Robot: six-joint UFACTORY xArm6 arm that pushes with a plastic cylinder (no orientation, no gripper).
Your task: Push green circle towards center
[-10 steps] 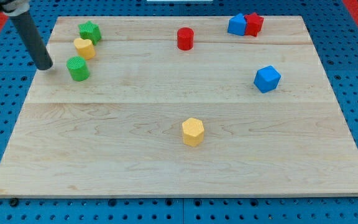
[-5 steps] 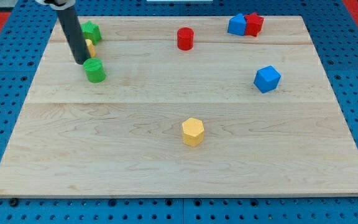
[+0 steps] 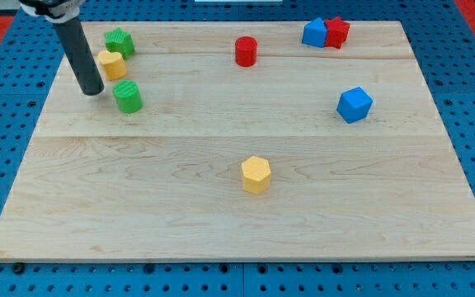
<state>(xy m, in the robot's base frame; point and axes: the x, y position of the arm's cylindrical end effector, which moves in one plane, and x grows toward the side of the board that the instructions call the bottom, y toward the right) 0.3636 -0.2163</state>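
The rod's lower end, my tip [image 3: 93, 90], rests on the wooden board [image 3: 221, 214] near the view's upper left. The arm carries no gripper, so there is nothing to spread or pinch; the rod simply stands on the board, leaning slightly toward the view's top left.

The green circle [image 3: 128, 96] lies just to the view's right of my tip, a little lower in the view, with a narrow strip of bare wood between the two, so they appear apart rather than touching, though the gap is small enough that this is hard to be sure of. The green circle sits well toward the view's left of the board's middle.

Above the green circle, a yellow block [image 3: 111, 63] sits just beside the rod's shaft, and a green star-like block [image 3: 119, 41] lies just above that one, the two nearly touching.

A red cylinder [image 3: 246, 51] stands near the view's top centre. At the top right, a blue block [image 3: 314, 32] and a red block [image 3: 336, 31] touch each other. A blue cube [image 3: 355, 105] lies at the right, and a yellow hexagonal block [image 3: 256, 175] sits below the centre.
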